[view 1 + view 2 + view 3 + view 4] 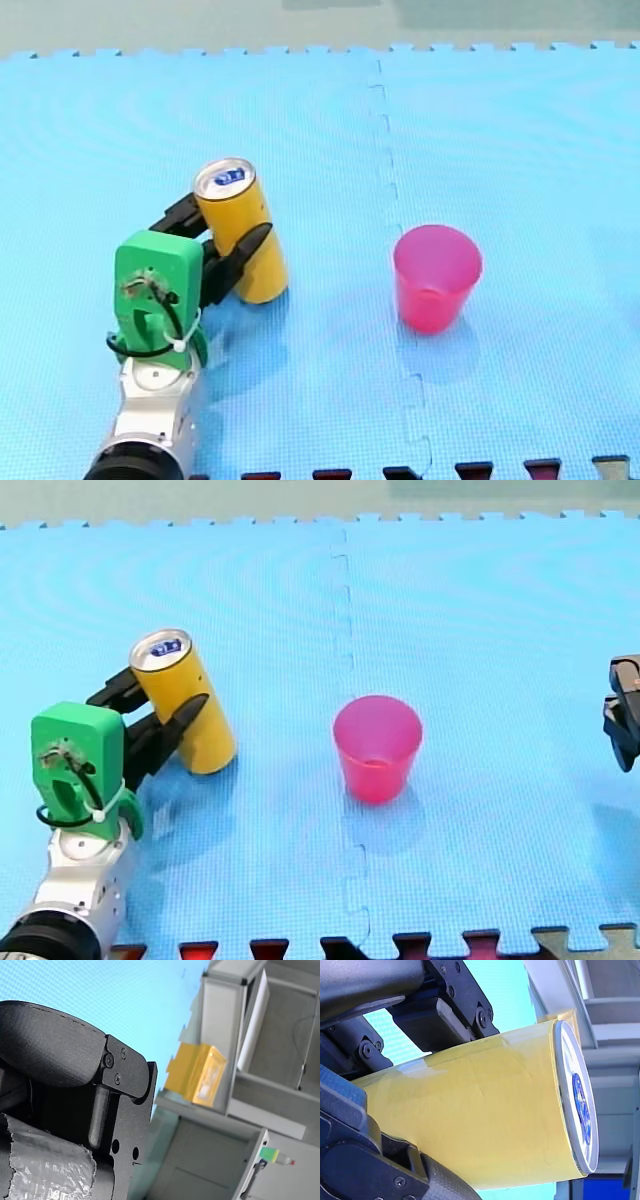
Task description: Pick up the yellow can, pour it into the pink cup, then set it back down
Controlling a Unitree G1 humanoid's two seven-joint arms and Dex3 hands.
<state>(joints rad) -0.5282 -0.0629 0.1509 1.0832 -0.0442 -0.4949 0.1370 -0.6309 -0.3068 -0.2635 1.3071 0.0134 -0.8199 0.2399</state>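
Can (240, 235), uncrowded (left robot hand (212, 262) grips).

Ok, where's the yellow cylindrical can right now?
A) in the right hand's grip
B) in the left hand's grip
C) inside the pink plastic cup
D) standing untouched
B: the left hand grips the yellow cylindrical can, left of the pink plastic cup; the right hand is at the right edge.

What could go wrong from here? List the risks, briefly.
1. The left hand grips the yellow can around its middle; it may swing or slip when lifted.
2. The pink cup stands free, with the right hand far off to its right; a bump from the can could topple it.
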